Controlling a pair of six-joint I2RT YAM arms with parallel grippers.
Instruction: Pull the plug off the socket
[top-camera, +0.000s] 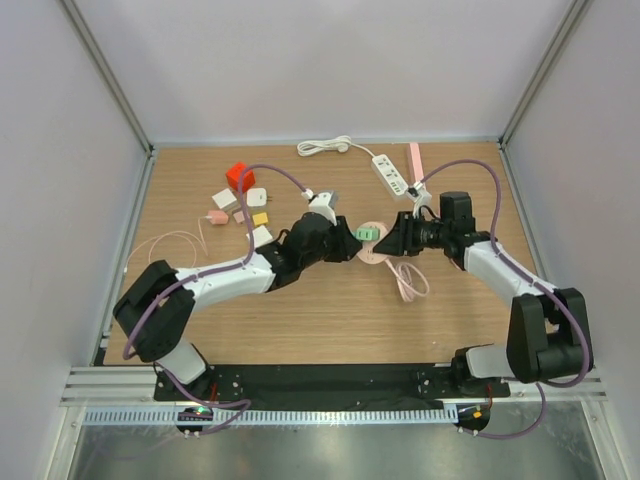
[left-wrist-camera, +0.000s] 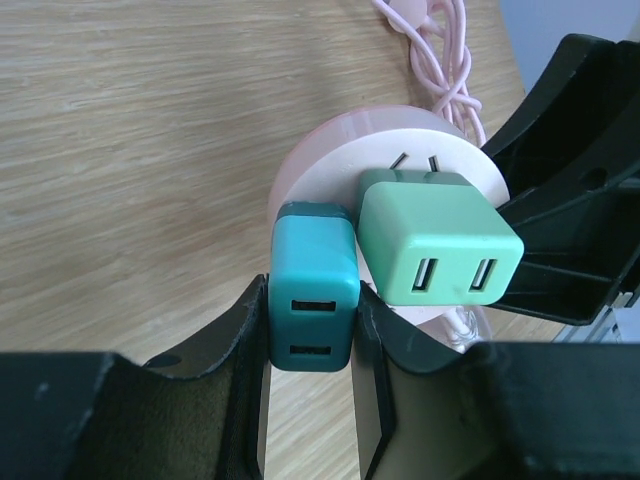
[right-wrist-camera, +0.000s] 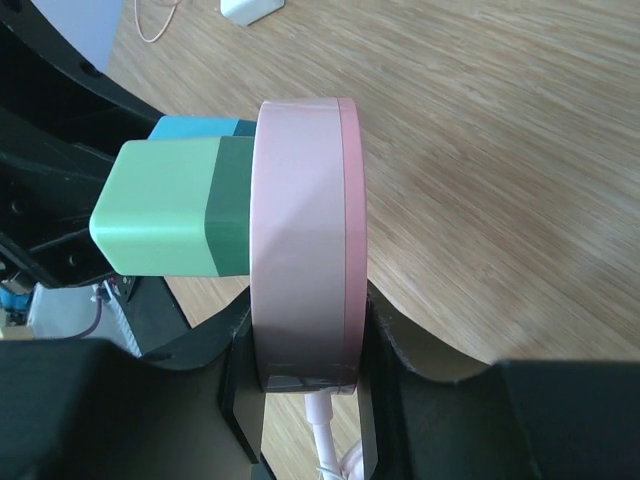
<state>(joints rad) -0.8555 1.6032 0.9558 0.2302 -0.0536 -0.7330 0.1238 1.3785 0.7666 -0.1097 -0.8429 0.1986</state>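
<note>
Showing my two grippers meeting over the middle of the bench (left-wrist-camera: 130, 150). My left gripper (left-wrist-camera: 310, 335) pinches the teal plug (left-wrist-camera: 313, 255) by its two sides. The plug is seated in the face of the round pink socket (left-wrist-camera: 330, 170). A light-green plug (left-wrist-camera: 440, 235) is seated in the same face, just beside the teal one on its right. My right gripper (right-wrist-camera: 305, 350) is clamped across the socket's rim and holds the disc on edge. A pink cable (left-wrist-camera: 440, 60) lies on the bench in front of the socket.
</note>
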